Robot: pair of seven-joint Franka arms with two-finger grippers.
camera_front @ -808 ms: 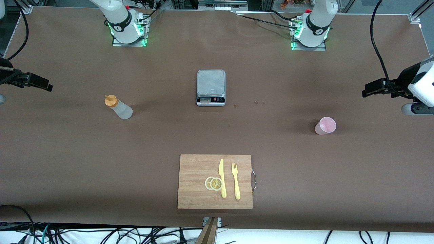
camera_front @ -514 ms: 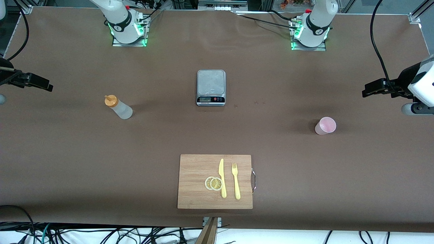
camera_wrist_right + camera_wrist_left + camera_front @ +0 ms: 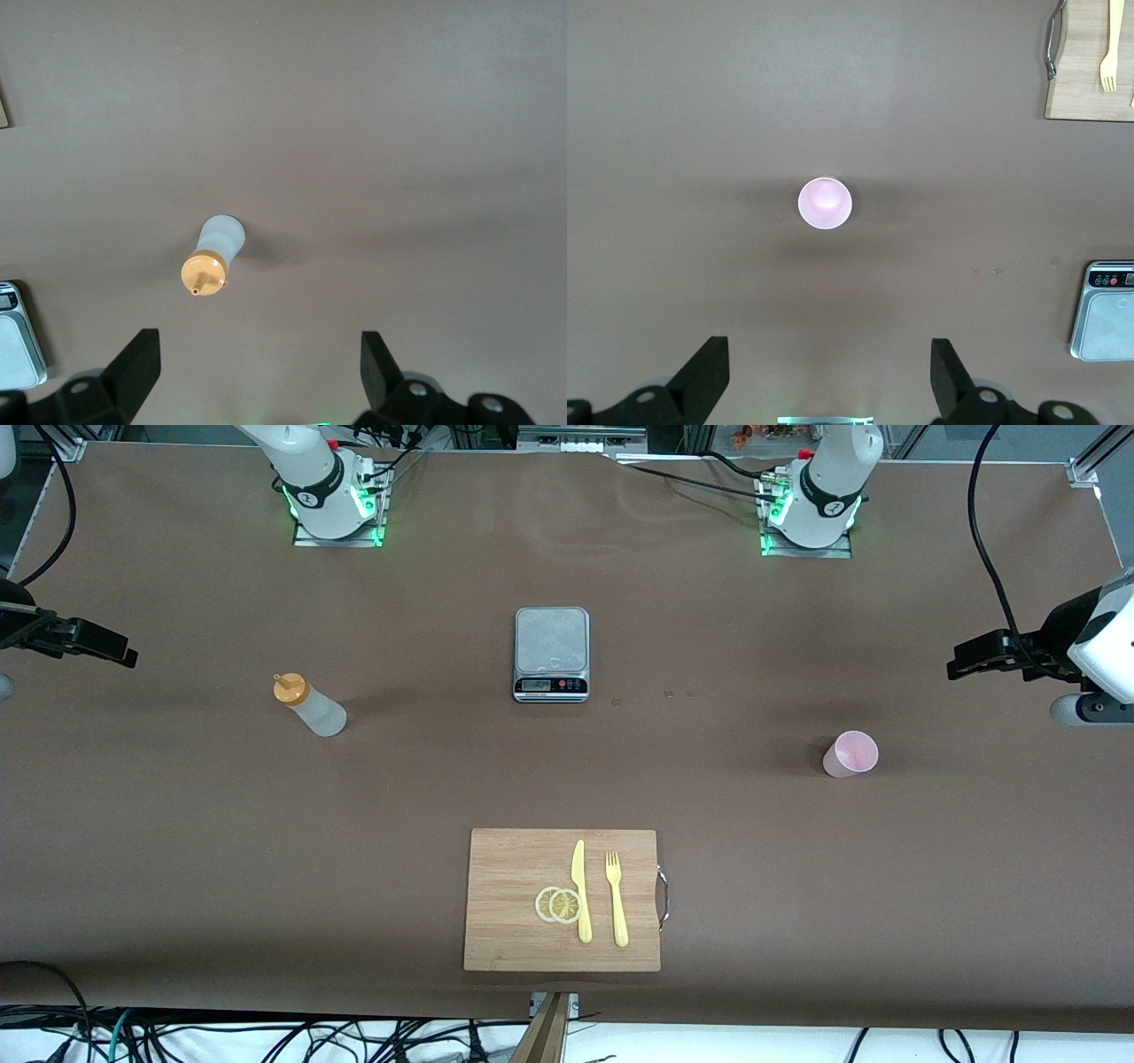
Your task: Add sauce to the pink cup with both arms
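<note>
The sauce bottle point(image 3: 306, 704), whitish with an orange cap, stands toward the right arm's end of the table; it also shows in the right wrist view point(image 3: 213, 257). The pink cup point(image 3: 851, 754) stands upright toward the left arm's end, and in the left wrist view point(image 3: 825, 203) it looks empty. My right gripper point(image 3: 124, 653) is open and empty, high over the table's end, with the bottle off to one side of it point(image 3: 260, 367). My left gripper point(image 3: 961, 662) is open and empty, high over the other end, with the cup off to one side of it point(image 3: 830, 372).
A grey scale point(image 3: 551, 654) sits mid-table between the bottle and the cup, nearer the arm bases. A wooden cutting board point(image 3: 505, 921) lies near the front edge with a yellow knife point(image 3: 581, 890), a yellow fork point(image 3: 617, 899) and lemon slices point(image 3: 558, 904).
</note>
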